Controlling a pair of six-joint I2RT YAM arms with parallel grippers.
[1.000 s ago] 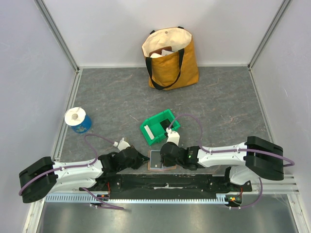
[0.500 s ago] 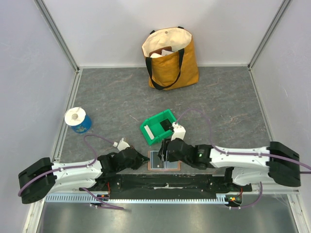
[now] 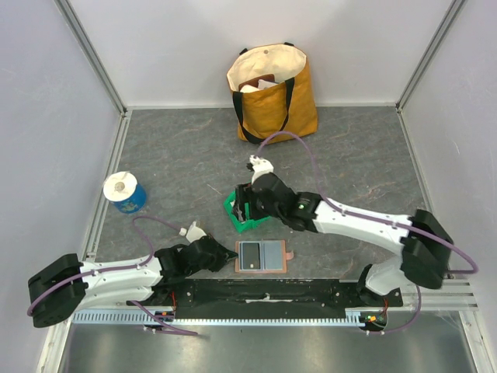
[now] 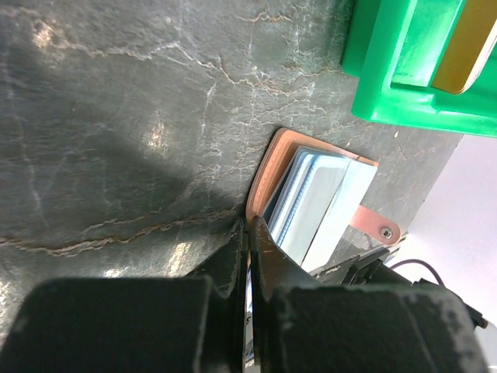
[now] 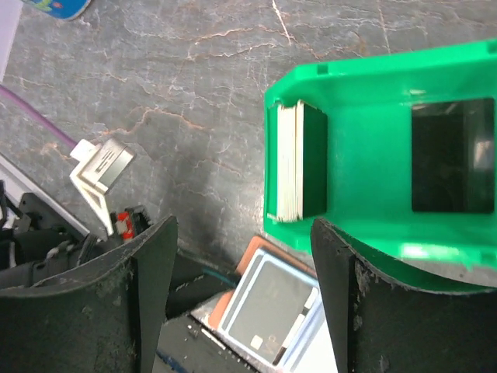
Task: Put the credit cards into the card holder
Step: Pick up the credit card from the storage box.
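The terracotta card holder [image 3: 273, 257] lies open near the front rail, with a dark grey credit card [image 3: 251, 255] in its left pocket. My left gripper [image 3: 231, 258] is shut on the holder's left edge [image 4: 264, 183], fingers pressed together at the leather rim. My right gripper [image 3: 245, 203] hangs open over the green bin [image 3: 250, 224], with nothing between its fingers. In the right wrist view, white and dark credit cards [image 5: 299, 159] stand on edge against the bin's left wall [image 5: 342, 89]. Another dark card [image 5: 450, 155] lies flat in the bin. The holder [image 5: 272, 311] shows between the open right gripper's [image 5: 242, 233] fingers.
A yellow tote bag [image 3: 272, 93] stands at the back wall. A blue tub with a white top [image 3: 124, 192] sits at the left. The black front rail [image 3: 264, 294] runs just in front of the holder. The left arm's cable [image 3: 155, 225] loops on the floor.
The right gripper opened, left the grey card in the card holder, and swung back and left to hover over the green bin. The left gripper stayed put.
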